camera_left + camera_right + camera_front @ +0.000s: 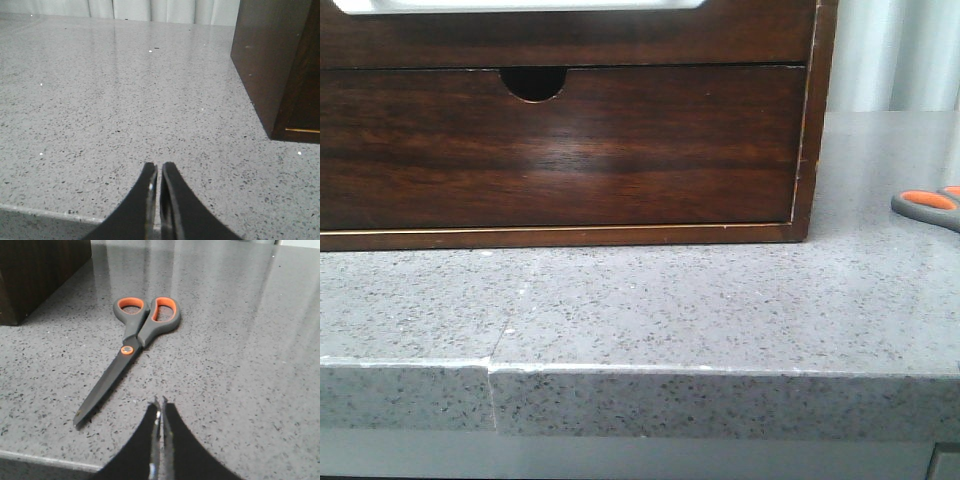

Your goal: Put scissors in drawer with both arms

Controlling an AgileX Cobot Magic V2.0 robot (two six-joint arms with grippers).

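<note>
The scissors (136, 335) lie flat on the grey speckled counter, closed, with grey handle loops lined in orange and the blade tip towards my right gripper. Only their handles (926, 205) show at the right edge of the front view. My right gripper (160, 402) is shut and empty, just short of the blades and to one side of the tip. My left gripper (160, 167) is shut and empty over bare counter beside the cabinet. The drawer (560, 38) is the plain upper front with a whitish strip along its top, and it is closed. Neither gripper shows in the front view.
The dark wooden cabinet (800, 130) stands on the counter; its corner shows in the left wrist view (280, 65) and the right wrist view (35, 275). A lower drawer front with a half-round notch (533, 84) is closed. The counter's front edge (640, 370) runs close by.
</note>
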